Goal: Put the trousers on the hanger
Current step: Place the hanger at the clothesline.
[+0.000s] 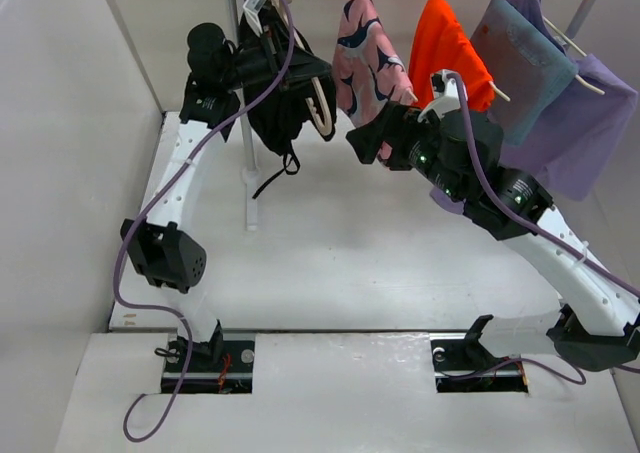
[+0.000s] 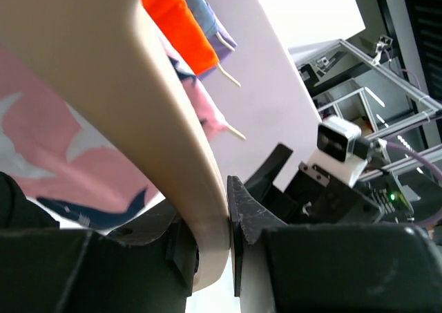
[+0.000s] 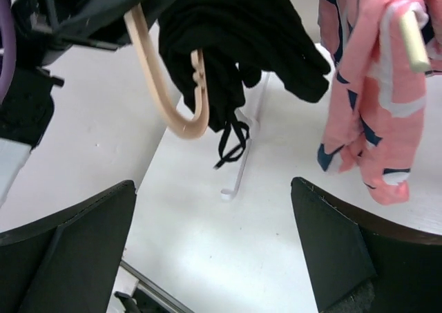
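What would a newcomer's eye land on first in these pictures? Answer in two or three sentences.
First come the bright orange garment and the pink patterned garment, hanging side by side at the back. Next, at the back left, the left gripper clamps a pale wooden hanger with black trousers bunched over it. The right gripper hangs open beside the pink garment.

- No text, label, brand, number or sign can be read in any view.
- Pink garment: dark blue shapes and white patches only, no lettering.
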Available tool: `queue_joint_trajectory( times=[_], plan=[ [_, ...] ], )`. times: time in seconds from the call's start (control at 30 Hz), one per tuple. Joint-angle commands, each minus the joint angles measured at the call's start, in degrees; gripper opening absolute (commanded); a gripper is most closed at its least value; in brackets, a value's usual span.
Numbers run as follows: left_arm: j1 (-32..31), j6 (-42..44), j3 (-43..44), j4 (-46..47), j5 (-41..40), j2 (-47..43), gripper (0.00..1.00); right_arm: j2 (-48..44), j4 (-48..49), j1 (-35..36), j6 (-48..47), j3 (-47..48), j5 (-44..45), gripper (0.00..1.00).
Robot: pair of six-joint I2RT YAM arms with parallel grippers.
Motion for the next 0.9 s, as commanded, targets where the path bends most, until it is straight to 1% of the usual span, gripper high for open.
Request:
queue_joint_trajectory(
  times=[0.0,0.07,0.23,0.33,0.43,0.57,0.7,0.8,0.87],
  plan=[
    [0.0,-1.0,5.8,9.9,0.0,0.8,0.0,-1.8,-0.6,0.2,-0.9,-0.5,1.0,0.98],
    [0.0,-1.5,6.6,9.9,0.0,1.9,0.0,-1.8,-1.1,0.2,-0.9,-1.2,1.0,0.98],
    [0.0,-5.3,8.4,14.1,0.0,5.9,0.0,-2.4,-2.4,0.2,0.1,-1.8,1.0,0.98],
    [0.0,-5.9,10.2,15.9,0.0,7.3,0.0,-2.4,-2.9,0.2,0.1,-1.8,1.0,0.98],
    [0.0,-8.4,10.2,17.4,0.5,8.8,0.0,-2.4,-3.4,0.2,0.8,-2.4,1.5,0.98],
    [0.5,-9.7,12.1,19.3,0.5,10.7,0.0,-1.9,-3.4,0.2,1.3,-2.4,1.5,0.98],
    [2.4,-10.2,14.2,20.0,0.5,11.9,0.0,-1.4,-3.4,0.2,1.3,-2.4,1.5,0.98],
    [3.0,-9.5,13.7,19.4,0.0,12.5,0.0,-0.2,-4.0,0.2,1.3,-1.8,0.4,0.98],
    [3.0,-9.5,11.6,19.3,1.4,11.8,0.0,-0.2,-4.0,0.2,1.3,-1.3,0.3,0.98]
  ],
)
